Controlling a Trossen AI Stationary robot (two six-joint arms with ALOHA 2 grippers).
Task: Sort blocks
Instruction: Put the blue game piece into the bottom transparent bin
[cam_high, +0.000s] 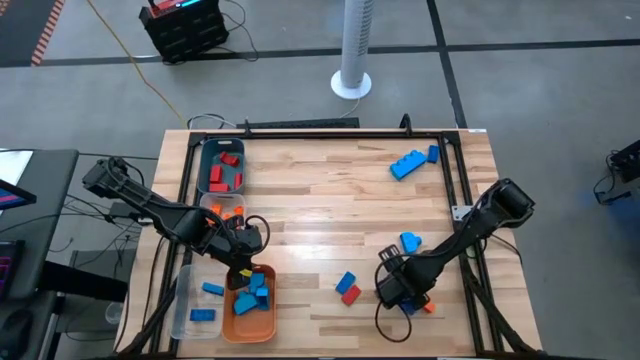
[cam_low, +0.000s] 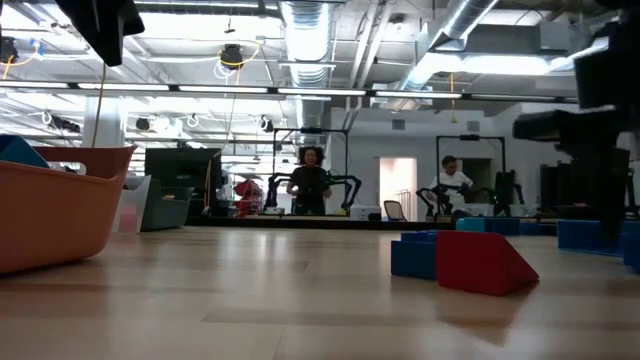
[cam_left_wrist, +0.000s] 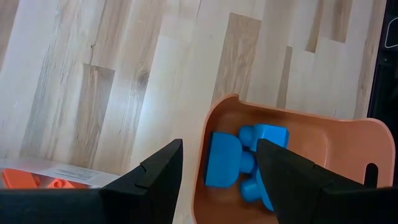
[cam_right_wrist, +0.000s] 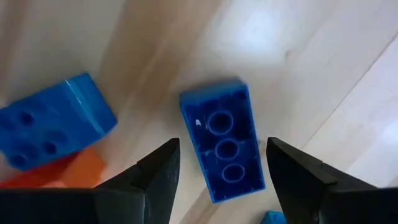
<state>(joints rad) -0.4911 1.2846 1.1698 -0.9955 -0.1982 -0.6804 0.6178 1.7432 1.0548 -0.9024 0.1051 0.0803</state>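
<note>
My left gripper (cam_high: 243, 264) hangs open over the far end of the orange tray (cam_high: 232, 322), which holds several light blue blocks (cam_left_wrist: 224, 159). In the left wrist view my left gripper (cam_left_wrist: 219, 149) stands above the tray's rim (cam_left_wrist: 214, 112). My right gripper (cam_high: 392, 292) is open near the table's near right. Its fingers stand on either side of a dark blue block (cam_right_wrist: 224, 149) without touching it; this block lies hollow side up on the table. Beside it lie another blue block (cam_right_wrist: 53, 130) and an orange block (cam_right_wrist: 68, 173).
A teal bin (cam_high: 205, 150) holds red blocks and a clear bin (cam_high: 183, 305) holds blue ones. Loose blocks lie on the table: light blue ones (cam_high: 410, 163) at the far right, one (cam_high: 409, 242) nearer, and a blue and red pair (cam_high: 347, 287). A black frame (cam_high: 452, 170) borders the table.
</note>
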